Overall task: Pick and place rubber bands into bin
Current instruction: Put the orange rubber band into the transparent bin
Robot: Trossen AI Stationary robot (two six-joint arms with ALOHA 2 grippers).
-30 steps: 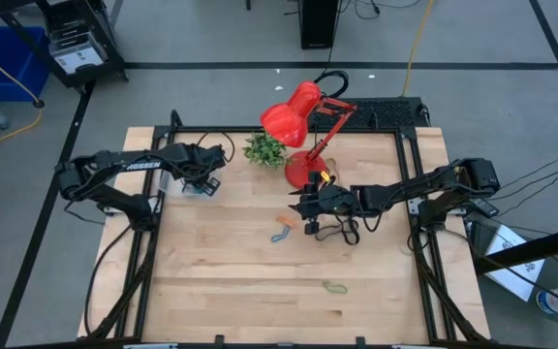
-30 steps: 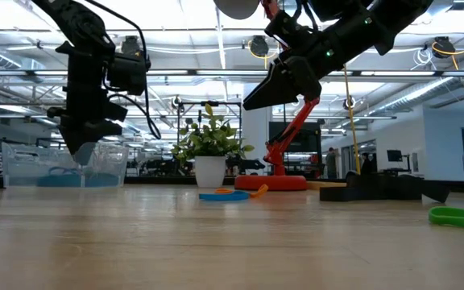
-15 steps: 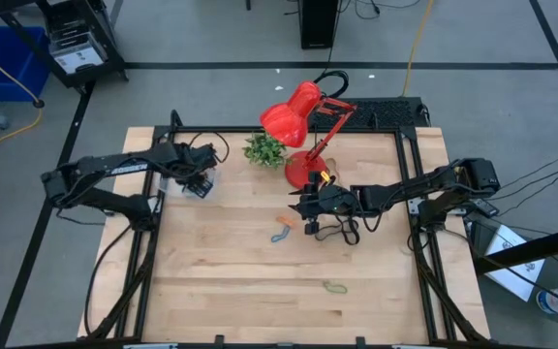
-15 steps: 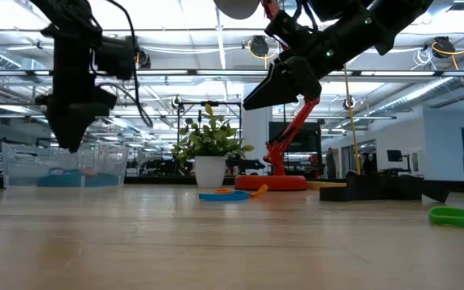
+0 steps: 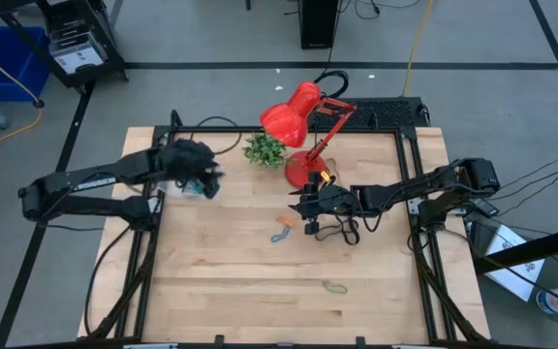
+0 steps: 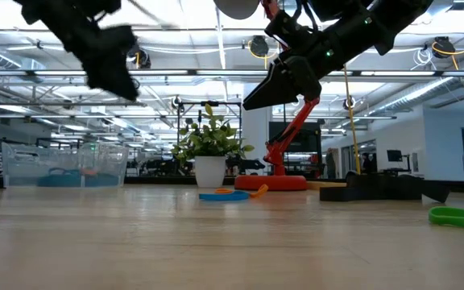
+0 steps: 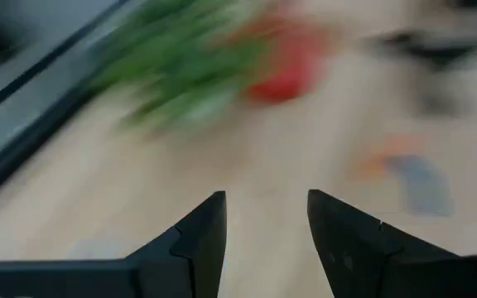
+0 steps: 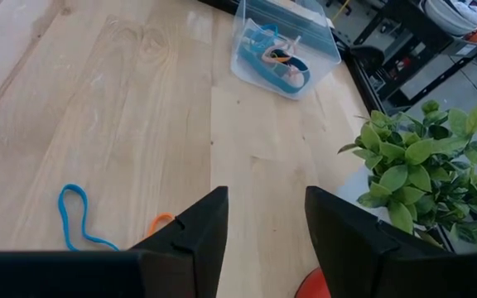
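Clear bin (image 8: pixel 284 45) at the counter's (image 5: pixel 260 281) far left corner holds blue and orange rubber bands; loose blue (image 8: pixel 77 219), orange (image 8: pixel 161 222) and green (image 5: pixel 334 287) loops lie mid-counter; left hand (image 7: pixel 265 217) open above the bin, right hand (image 8: pixel 263 211) open, empty

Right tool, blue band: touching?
Apart. The low view shows the right tool open in the air, well above the blue band lying flat on the table.

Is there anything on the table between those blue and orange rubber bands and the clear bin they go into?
Nothing visible. In the right wrist view, only bare wood lies between the blue rubber band, the orange rubber band and the bin.
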